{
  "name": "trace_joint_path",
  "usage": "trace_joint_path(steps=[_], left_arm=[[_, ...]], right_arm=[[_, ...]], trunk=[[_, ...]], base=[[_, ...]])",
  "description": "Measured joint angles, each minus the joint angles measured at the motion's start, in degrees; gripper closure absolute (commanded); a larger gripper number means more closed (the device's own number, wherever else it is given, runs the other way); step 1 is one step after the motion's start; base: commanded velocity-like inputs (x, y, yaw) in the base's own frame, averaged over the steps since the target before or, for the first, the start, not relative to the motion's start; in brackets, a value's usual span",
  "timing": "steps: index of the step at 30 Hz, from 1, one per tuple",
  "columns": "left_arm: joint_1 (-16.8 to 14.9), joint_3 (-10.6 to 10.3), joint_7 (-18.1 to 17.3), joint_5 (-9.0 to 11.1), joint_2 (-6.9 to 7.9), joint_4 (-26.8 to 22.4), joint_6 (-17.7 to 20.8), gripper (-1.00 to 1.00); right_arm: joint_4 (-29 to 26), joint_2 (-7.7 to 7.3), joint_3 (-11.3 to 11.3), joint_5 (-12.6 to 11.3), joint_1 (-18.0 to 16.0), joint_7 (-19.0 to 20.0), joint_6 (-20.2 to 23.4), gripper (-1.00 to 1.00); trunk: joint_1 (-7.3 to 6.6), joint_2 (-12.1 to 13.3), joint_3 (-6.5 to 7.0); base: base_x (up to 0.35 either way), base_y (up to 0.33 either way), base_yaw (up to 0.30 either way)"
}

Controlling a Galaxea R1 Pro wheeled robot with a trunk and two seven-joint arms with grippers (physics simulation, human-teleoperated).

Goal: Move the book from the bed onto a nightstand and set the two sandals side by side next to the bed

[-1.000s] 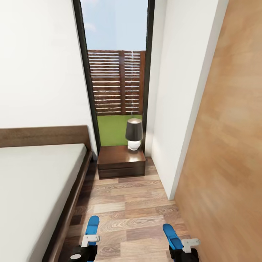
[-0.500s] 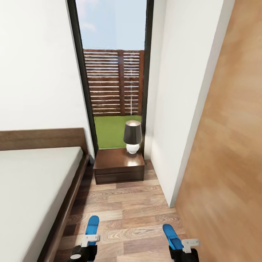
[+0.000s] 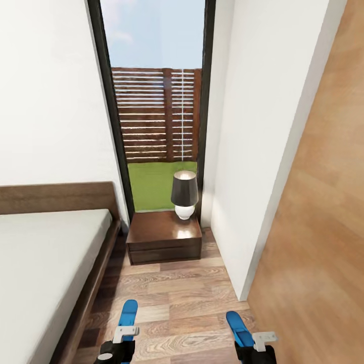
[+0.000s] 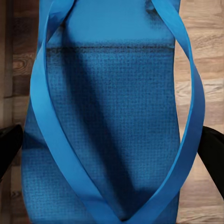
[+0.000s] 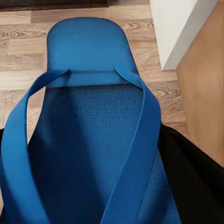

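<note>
I carry one sandal (image 3: 127, 313) clamped in my left gripper (image 3: 117, 349) and the other sandal (image 3: 237, 327) in my right gripper (image 3: 255, 349), held forward above the floor (image 3: 177, 293) beside the bed (image 3: 45, 263) for placing.

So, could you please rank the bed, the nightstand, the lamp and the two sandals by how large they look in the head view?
1. Bed, cut off by the frame.
2. Nightstand.
3. Lamp.
4. Left sandal and right sandal: these look alike, so I won't rank them; both are partly hidden and nearest the camera.
</note>
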Motion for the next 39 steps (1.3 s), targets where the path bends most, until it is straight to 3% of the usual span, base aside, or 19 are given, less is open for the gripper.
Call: trace_joint_path(steps=[28,39], left_arm=[[0.1,0.0,0.0,0.0,-0.02,0.1,-0.1,1.00],[0.1,0.0,0.1,0.0,0.04,0.7,-0.1,1.00]], right_arm=[[1.4,0.00,0.1,0.1,0.0,0.0,0.0,1.00],[4.5,0.09,0.2,0.1,0.0,0.0,0.0,1.00]], trunk=[[0.01,0.0,0.00],[0.01,0.0,0.00]], base=[[0.293,0.000,0.000],[0.213,0.000,0.000]])
